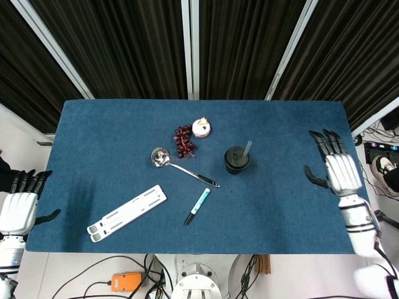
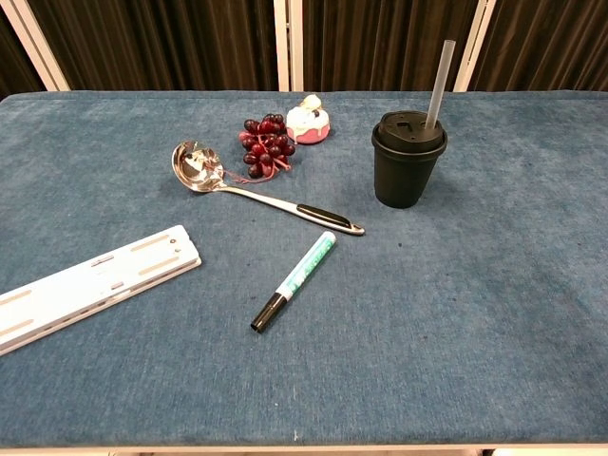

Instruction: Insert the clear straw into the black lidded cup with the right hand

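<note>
The black lidded cup (image 1: pixel 236 160) (image 2: pixel 408 159) stands upright right of the table's middle. The clear straw (image 1: pixel 247 149) (image 2: pixel 437 84) sticks up out of its lid, leaning slightly right, with nothing touching it. My right hand (image 1: pixel 335 168) hovers far to the right near the table's right edge, fingers spread and empty; the chest view does not show it. My left hand (image 1: pixel 20 202) hangs off the table's left edge, fingers extended, holding nothing.
A steel ladle (image 2: pixel 249 186), a bunch of dark grapes (image 2: pixel 264 145) and a small pink cake toy (image 2: pixel 307 120) lie left of the cup. A green-and-white marker (image 2: pixel 295 278) and a white slotted strip (image 2: pixel 90 282) lie nearer the front.
</note>
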`<state>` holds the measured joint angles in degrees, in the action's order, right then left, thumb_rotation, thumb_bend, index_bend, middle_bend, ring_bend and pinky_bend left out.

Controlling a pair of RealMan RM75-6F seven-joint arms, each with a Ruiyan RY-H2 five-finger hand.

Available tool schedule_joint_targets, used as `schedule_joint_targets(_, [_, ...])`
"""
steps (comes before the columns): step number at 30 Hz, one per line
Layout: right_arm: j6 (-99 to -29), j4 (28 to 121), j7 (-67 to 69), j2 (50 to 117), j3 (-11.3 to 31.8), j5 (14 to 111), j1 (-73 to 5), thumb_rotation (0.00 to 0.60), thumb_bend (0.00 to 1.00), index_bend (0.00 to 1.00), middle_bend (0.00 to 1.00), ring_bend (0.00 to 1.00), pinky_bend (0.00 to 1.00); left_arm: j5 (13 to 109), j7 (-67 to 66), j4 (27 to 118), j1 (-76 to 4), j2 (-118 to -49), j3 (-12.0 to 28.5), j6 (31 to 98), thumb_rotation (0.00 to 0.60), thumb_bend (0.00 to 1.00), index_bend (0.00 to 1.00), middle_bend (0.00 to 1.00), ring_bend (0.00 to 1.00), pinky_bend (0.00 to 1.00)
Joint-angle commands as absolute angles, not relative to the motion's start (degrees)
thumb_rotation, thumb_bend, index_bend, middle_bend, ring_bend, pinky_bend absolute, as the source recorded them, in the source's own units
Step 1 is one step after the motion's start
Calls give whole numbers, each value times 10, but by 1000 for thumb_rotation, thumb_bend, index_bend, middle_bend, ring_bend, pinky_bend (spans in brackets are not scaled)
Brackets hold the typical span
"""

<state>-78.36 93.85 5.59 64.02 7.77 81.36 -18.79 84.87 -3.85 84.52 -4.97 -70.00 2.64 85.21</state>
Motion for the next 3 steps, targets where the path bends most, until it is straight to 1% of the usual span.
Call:
schedule_joint_targets(1, [-826, 983, 43, 593, 37, 815, -129, 600, 539, 26, 147, 0, 41, 849, -39, 844, -49, -702, 26, 853, 600, 36, 131, 143, 69, 12])
schedule_joint_targets(3, [-836, 989, 44, 587, 26, 818, -112, 600, 539, 25, 142, 0, 41, 849, -37, 844, -49, -704, 25, 853, 600, 36, 131, 143, 69, 12])
